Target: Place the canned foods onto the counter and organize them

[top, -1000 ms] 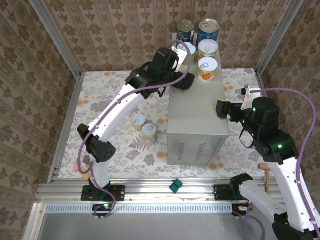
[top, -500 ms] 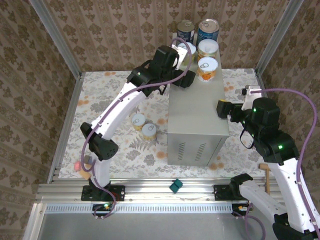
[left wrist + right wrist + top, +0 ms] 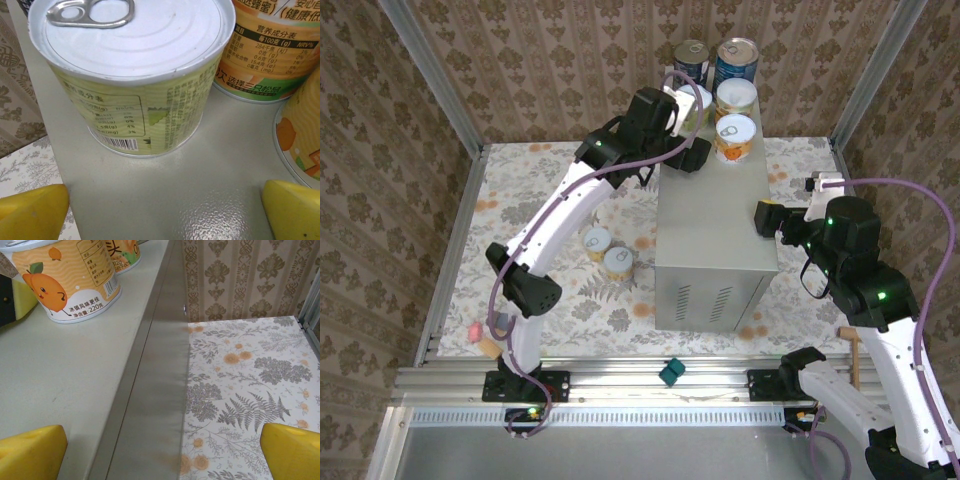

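Note:
The counter (image 3: 715, 235) is a tall grey box mid-floor. On its far end stand two blue-labelled cans (image 3: 691, 60) (image 3: 735, 62) and two white-lidded orange cans (image 3: 736, 98) (image 3: 734, 137). A white-lidded, green-labelled can (image 3: 135, 80) stands upright just ahead of my left gripper (image 3: 165, 215), which is open on the counter top and touches nothing. From above, the left gripper (image 3: 688, 150) sits left of the orange cans. Two more cans (image 3: 597, 242) (image 3: 618, 262) rest on the floral floor left of the counter. My right gripper (image 3: 162, 455) is open, straddling the counter's right edge (image 3: 150, 390); from above, this gripper (image 3: 770, 218) is beside the counter.
A small green block (image 3: 671, 372) lies on the front rail. A pink and a wooden piece (image 3: 480, 337) sit at the floor's front left corner. Wallpapered walls and metal posts (image 3: 880, 60) close in the sides. Open floral floor (image 3: 250, 370) lies right of the counter.
The left arm has shifted slightly toward the back, with its gripper still open by the green-labelled can. The right arm has not moved.

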You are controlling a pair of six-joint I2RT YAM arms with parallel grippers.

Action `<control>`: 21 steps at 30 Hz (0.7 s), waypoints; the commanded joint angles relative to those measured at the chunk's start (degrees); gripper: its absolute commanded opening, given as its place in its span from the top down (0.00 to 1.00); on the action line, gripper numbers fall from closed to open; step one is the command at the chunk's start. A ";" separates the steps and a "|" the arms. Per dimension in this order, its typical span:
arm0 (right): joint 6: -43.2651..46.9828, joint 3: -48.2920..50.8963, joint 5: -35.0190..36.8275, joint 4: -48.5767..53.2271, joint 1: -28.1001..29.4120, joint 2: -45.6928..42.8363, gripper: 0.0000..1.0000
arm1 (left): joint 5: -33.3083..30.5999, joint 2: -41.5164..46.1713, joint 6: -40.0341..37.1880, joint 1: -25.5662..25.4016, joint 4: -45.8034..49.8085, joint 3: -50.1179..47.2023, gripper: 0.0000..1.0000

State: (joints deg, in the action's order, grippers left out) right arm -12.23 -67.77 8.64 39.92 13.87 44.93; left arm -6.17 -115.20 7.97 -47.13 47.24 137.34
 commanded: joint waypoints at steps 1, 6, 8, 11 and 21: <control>0.00 1.32 2.12 3.28 -0.51 -0.62 0.00 | 4.79 -1.58 2.11 -0.15 1.09 1.62 0.00; -0.27 1.67 1.82 2.90 -0.47 -0.63 0.00 | 1.55 0.57 1.68 -0.59 1.33 0.80 0.00; -0.41 1.83 1.55 2.69 -0.50 -0.70 0.00 | 0.38 1.12 0.90 -0.72 1.85 1.07 0.00; -0.49 2.11 1.33 2.41 -0.47 -0.69 0.00 | -0.67 1.56 -0.03 -0.98 2.66 1.59 0.00; -0.97 2.38 0.58 2.06 -0.49 -0.54 0.00 | -8.06 1.17 -4.78 -2.58 5.69 5.59 0.00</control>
State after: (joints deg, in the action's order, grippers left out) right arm -12.67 -67.00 8.60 39.11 13.87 44.58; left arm -9.96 -115.13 6.42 -48.88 50.30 139.52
